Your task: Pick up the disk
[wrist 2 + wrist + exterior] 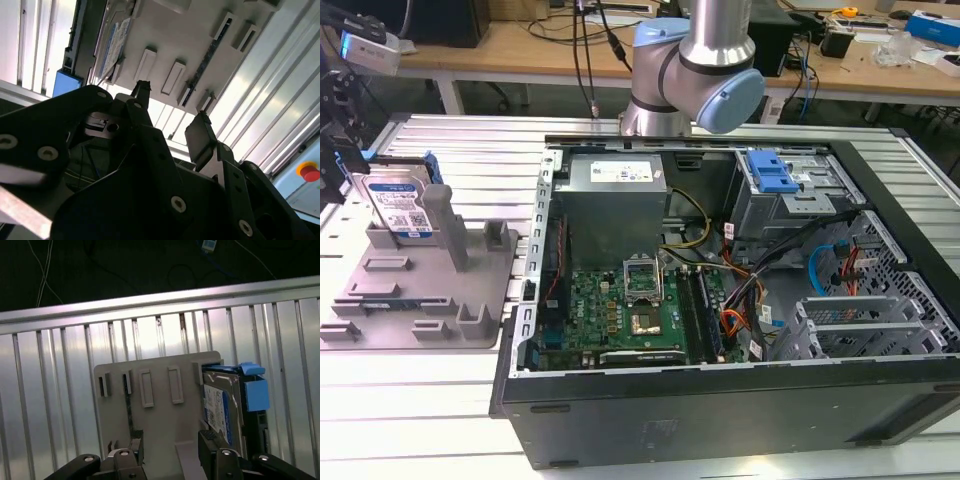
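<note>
Disk [218, 410] stands on edge; end effector [169, 456] gapes near it.

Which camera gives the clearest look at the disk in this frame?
The first wrist view: the disk stands on edge in the grey fixture plate, label and blue rail plain. The exterior view shows it smaller, at the exterior view's left, partly behind a grey post. The second wrist view catches it at a steep slant.

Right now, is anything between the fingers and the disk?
Nothing visible is. In the first wrist view the open fingers hang close beside the disk, which stands upright in the grey fixture with its near edge bare.
</note>
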You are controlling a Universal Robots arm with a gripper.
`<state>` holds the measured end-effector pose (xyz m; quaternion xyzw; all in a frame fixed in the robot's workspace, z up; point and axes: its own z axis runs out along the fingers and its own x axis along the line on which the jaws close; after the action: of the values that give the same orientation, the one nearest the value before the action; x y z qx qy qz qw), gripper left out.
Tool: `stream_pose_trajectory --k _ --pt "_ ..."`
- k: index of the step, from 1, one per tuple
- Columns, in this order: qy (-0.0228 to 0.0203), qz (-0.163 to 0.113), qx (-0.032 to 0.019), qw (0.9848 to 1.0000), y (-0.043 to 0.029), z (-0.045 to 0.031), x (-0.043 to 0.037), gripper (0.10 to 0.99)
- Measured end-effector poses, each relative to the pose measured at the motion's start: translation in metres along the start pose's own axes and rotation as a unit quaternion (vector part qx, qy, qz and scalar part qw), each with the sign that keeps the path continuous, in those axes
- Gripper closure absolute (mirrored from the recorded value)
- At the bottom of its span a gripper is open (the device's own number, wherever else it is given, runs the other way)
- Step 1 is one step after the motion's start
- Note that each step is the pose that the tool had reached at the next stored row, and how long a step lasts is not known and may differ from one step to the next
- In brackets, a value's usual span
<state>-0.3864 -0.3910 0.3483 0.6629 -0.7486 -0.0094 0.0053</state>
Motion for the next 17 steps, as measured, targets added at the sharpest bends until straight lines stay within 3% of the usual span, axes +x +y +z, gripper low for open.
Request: stream_pose_trajectory --k 5,8,11,17 --pt "0.0025 -0.014 0.0002 0.9999 0.0016 0.0002 -0.0137 0.529" --pt "0.0039 -0.040 0.0002 0.9992 0.0021 0.0004 -0.0174 0.529" --pt "0.0055 -0.040 0.0005 0.9992 0.0025 0.0004 -0.0200 0.529" --pt "0.0081 -0.043 0.0009 0.9991 0.0066 0.0006 -0.0466 0.529"
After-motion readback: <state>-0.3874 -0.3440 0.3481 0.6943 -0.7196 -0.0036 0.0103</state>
